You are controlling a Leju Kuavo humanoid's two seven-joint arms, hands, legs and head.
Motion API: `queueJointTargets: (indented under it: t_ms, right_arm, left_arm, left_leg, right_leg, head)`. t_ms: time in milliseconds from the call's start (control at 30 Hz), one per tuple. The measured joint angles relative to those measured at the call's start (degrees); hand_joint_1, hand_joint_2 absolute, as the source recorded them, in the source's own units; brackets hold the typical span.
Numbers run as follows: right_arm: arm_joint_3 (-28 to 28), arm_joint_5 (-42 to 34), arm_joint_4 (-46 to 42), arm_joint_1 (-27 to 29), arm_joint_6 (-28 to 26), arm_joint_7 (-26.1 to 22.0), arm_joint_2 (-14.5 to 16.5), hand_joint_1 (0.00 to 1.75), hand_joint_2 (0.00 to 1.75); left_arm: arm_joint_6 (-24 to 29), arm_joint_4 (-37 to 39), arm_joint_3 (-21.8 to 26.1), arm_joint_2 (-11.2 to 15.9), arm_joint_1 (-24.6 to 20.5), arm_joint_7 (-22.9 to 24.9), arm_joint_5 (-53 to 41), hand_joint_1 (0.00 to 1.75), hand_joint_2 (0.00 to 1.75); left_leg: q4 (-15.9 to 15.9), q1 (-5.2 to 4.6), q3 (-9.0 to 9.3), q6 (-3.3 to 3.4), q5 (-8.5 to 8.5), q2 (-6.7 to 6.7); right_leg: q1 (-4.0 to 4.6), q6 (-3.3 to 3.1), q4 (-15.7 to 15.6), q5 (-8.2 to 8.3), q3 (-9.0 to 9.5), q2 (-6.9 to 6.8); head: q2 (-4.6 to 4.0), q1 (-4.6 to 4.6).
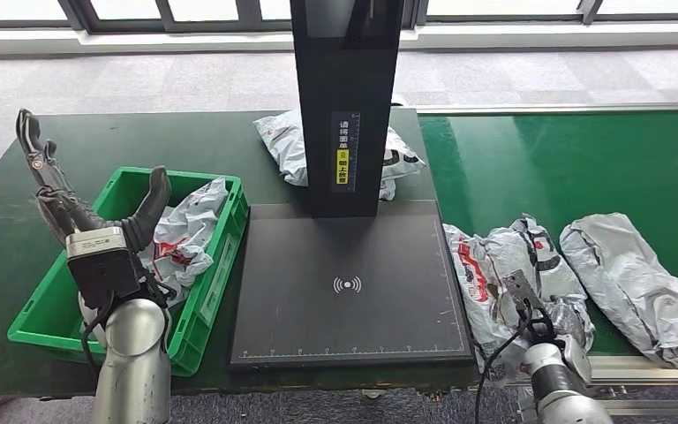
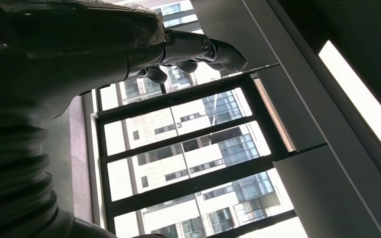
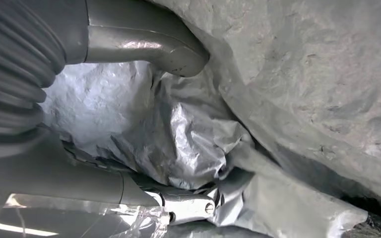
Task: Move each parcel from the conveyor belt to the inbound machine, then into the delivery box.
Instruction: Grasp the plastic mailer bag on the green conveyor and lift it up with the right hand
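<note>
**Right hand on a belt parcel, left hand spread above the green box**

From the head view I see my left hand (image 1: 88, 190) raised at about 9 o'clock of the scene, over the near-left part of the green delivery box (image 1: 48, 305). Its fingers are spread wide and upright, and nothing is in them. My left wrist view agrees: the thumb and dark fingers (image 2: 198, 52) stand free against a large window (image 2: 188, 148), with no object between them.

One grey parcel in the box (image 1: 185, 234) lies crumpled against its far-right side, just beside the inbound machine (image 1: 349, 283). The machine's flat black plate sits at the centre, its black post rising at 12 o'clock, and another parcel behind the post (image 1: 287, 146) lies on the dark table (image 1: 0, 221).

My right hand (image 1: 530, 305) is low at about 5 o'clock, down on the middle parcel (image 1: 516, 265) at the near edge of the conveyor belt (image 1: 583, 168). In the right wrist view the thumb (image 3: 163, 47) and a lower finger (image 3: 188, 206) press into wrinkled grey plastic on opposite sides, so I read it as gripping that bag. A further parcel on the right (image 1: 636, 278) lies at 4 o'clock, just beside the held one.
</note>
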Motion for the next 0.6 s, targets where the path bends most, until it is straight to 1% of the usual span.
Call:
queueJointTargets:
  t_ms: [200, 433, 600]
  right_arm:
    - [0.44, 0.54, 0.00, -0.69, -0.22, 0.69, -0.54, 1.75, 1.75]
    - [1.31, 0.61, 0.00, -0.62, -7.14, 0.72, -0.62, 1.75, 1.75]
    - [1.73, 0.61, 0.00, -0.08, -8.40, 0.75, -0.59, 1.75, 1.75]
  left_arm:
    - [-0.02, -0.26, -0.04, 0.00, -0.02, 0.04, -0.23, 0.00, 1.75]
    - [0.02, -0.88, -0.04, 0.02, 0.71, -0.49, 0.09, 0.00, 1.75]
    - [0.02, -1.67, -0.08, 0.02, 1.25, -0.61, 0.11, 0.00, 1.75]
  left_leg:
    - [0.01, 0.00, 0.01, 0.08, 0.02, -0.01]
    - [0.00, -0.01, -0.09, 0.07, 0.01, -0.06]
    - [-0.02, -0.01, -0.19, 0.04, -0.02, -0.08]
  right_leg:
    - [0.00, 0.06, -0.03, 0.06, 0.13, -0.01]
    - [0.03, 0.01, -0.01, 0.00, 0.05, -0.09]
    - [0.04, -0.08, 0.00, -0.08, -0.04, -0.18]
  head:
    - [0.00, 0.00]
    - [0.00, -0.01]
    - [0.00, 0.00]
